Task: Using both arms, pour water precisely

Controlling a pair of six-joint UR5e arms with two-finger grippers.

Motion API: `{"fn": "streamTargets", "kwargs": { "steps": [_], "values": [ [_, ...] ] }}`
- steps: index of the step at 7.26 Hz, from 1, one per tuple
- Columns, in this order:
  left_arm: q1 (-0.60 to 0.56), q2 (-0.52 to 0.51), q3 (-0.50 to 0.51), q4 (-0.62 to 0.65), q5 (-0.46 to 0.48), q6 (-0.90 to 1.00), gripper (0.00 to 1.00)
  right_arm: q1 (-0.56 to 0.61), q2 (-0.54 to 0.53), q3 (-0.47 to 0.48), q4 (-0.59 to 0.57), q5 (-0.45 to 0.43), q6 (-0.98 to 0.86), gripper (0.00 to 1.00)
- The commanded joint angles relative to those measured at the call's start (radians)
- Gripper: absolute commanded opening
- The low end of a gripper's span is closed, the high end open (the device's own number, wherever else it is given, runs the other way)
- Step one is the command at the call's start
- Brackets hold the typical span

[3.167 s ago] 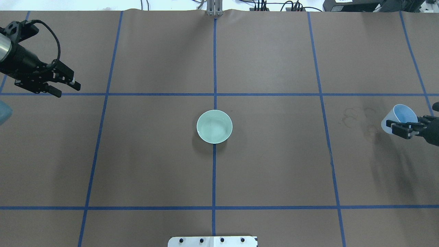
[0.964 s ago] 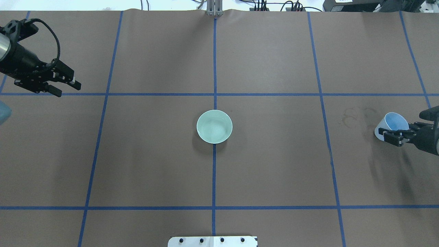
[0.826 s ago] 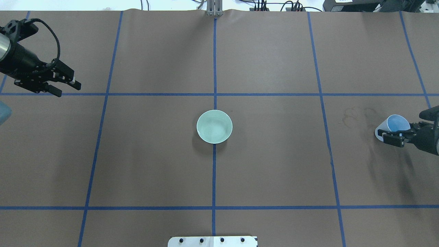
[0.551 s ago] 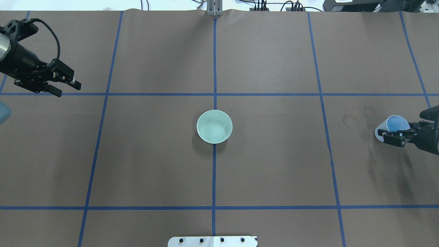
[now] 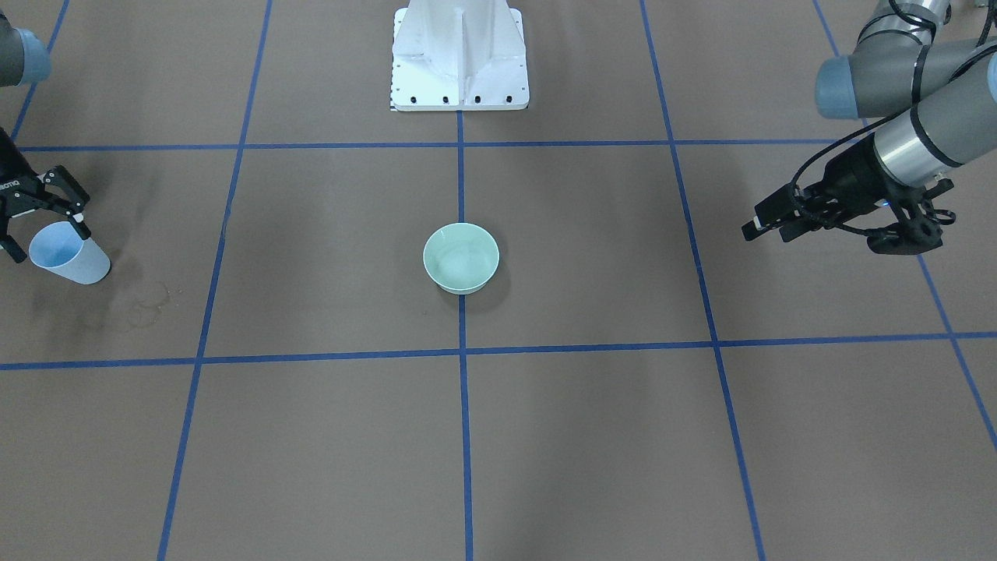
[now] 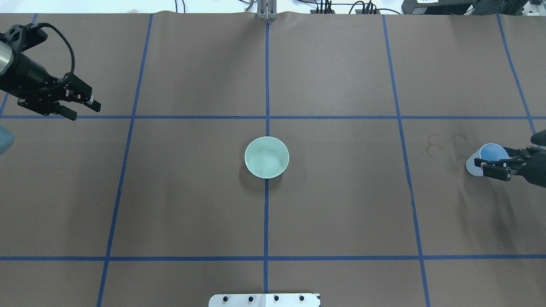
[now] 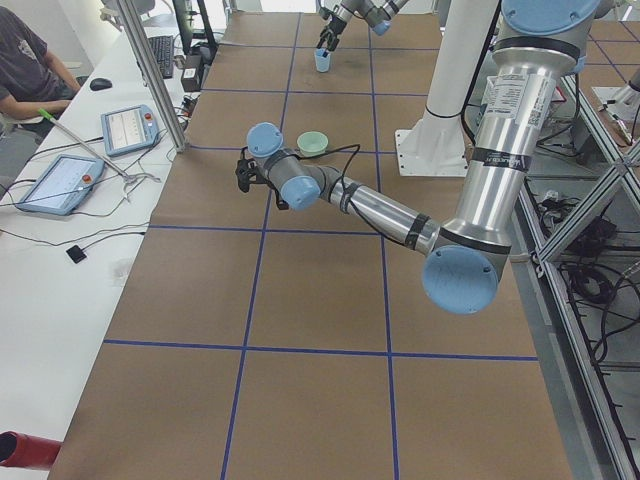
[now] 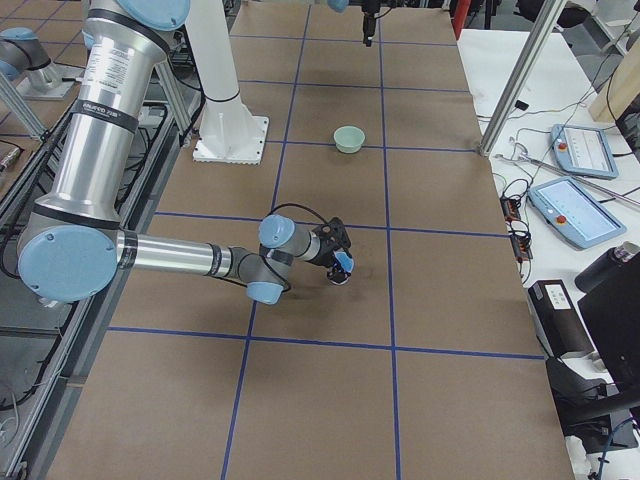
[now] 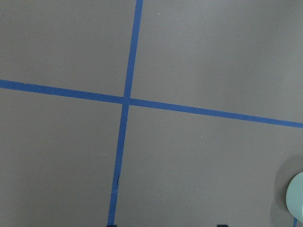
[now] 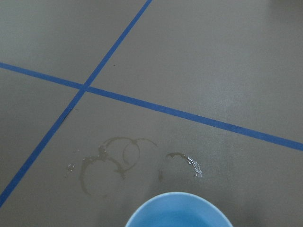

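At the counter's (image 6: 341, 204) right edge in the overhead view, you will find the blue cup (image 6: 491, 152) standing on its base beside the damp rings (image 10: 113, 158). About three seconds ago the right fingers (image 6: 497, 172) carried it clear of the surface, nearer the edge. Those fingers now stand spread, one on each side of the cup. In the front-facing view a strip of counter shows between one of them and the cup's wall. Since the last earlier frame they have opened wider while the cup kept its place. The only water (image 10: 193, 166) you can make out is a few glinting drops along those rings. Whether the cup or the pale green bowl (image 6: 266, 157) holds any, you cannot tell. The bowl sits mid-counter on the centre tape line (image 6: 266, 221), unmoved. Far across, the left fingers (image 6: 87, 102) hang parted with nothing between them, as before.
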Motion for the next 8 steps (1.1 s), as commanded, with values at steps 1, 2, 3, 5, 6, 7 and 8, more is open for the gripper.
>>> {"fn": "streamTargets", "kwargs": {
  "steps": [1, 2, 3, 5, 6, 7, 8],
  "values": [
    [0.003, -0.004, -0.003, 0.001, 0.003, -0.005, 0.77, 0.123, 0.009, 0.001, -0.015, 0.134, -0.010, 1.00],
    [0.016, -0.022, -0.003, 0.001, 0.011, -0.070, 0.77, 0.199, 0.022, 0.004, -0.073, 0.232, -0.010, 1.00],
    [0.045, -0.068, -0.001, 0.001, 0.015, -0.139, 0.78, 0.268, 0.067, 0.021, -0.180, 0.313, -0.018, 1.00],
    [0.170, -0.134, 0.003, 0.001, 0.146, -0.225, 0.80, 0.345, 0.081, 0.063, -0.338, 0.378, -0.199, 1.00],
    [0.224, -0.163, 0.011, 0.001, 0.187, -0.248, 0.80, 0.385, 0.081, 0.111, -0.451, 0.389, -0.285, 1.00],
    [0.287, -0.193, 0.020, 0.002, 0.257, -0.249, 0.80, 0.423, 0.082, 0.143, -0.563, 0.425, -0.374, 1.00],
    [0.334, -0.260, 0.077, 0.016, 0.326, -0.252, 0.80, 0.486, 0.107, 0.148, -0.674, 0.467, -0.486, 1.00]
  ]
}}
